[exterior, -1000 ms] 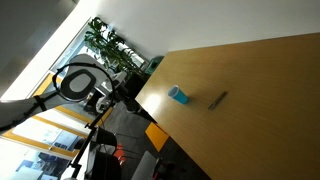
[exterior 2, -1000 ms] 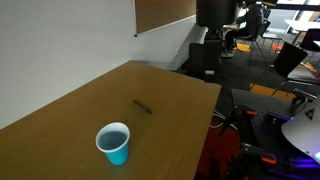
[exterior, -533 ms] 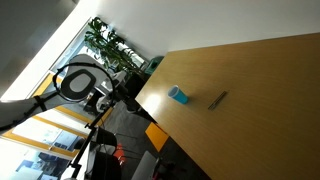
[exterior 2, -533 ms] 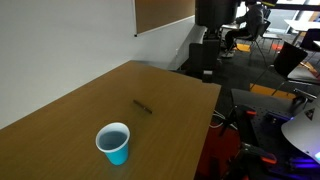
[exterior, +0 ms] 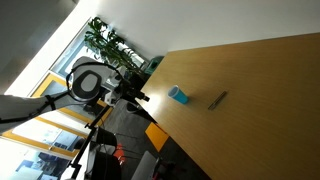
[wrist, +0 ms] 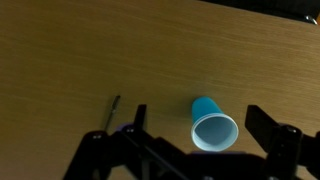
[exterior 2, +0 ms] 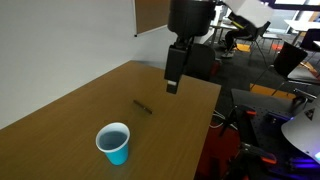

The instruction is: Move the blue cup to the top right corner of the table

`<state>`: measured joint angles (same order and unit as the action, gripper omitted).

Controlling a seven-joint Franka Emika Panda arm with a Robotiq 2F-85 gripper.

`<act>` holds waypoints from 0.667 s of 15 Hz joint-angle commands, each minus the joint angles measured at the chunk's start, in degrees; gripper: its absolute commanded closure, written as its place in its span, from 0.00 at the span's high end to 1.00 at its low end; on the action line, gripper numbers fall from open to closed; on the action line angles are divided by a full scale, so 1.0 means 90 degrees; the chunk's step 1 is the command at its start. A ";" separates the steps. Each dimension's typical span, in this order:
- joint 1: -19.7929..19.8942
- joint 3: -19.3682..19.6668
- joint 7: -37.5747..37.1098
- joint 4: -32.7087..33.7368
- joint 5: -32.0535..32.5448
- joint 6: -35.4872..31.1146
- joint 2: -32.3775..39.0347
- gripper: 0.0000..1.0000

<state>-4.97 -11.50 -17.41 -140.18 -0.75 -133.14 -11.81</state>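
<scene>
**Light cup, open jaws: where the pick-up can fail**

The large light-brown wooden table is almost bare, and this helps. The black Robotiq gripper hangs high over the tabletop, above the area of the cup. In the wrist view its two fingers stand far from each other, so the jaws are wide open and hold nothing.

The small light-blue plastic cup stands upright on the table with its round rim up. In the wrist view it appears between the two fingers, a little nearer to one of them.

I think the main danger is a tip-over. The cup looks very light, and if one finger meets the rim or the wall before the other during the descent, it can push the cup aside or knock it down. Because the wall is tapered, the cup may also slip out of a loose grip, and a hard one may crush it.

The thin dark pen-like object lies off to one side of the cup, so a low approach may sweep it along.

Finally, a corner is close to two edges, so a careless release could send the cup off the table.
</scene>
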 commanded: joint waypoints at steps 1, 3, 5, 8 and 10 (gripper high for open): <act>0.0001 -0.0069 -0.0518 0.0591 0.0463 -0.0644 0.0928 1.00; -0.0017 -0.0019 -0.0817 0.0877 0.0845 -0.0965 0.1394 1.00; -0.0093 0.0087 -0.0973 0.1222 0.1130 -0.1076 0.1855 1.00; -0.0253 0.0278 -0.1178 0.1701 0.1353 -0.1008 0.2458 1.00; -0.0362 0.0415 -0.1082 0.1946 0.1288 -0.0976 0.2790 1.00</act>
<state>-6.08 -9.94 -25.74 -127.14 9.97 -142.53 8.64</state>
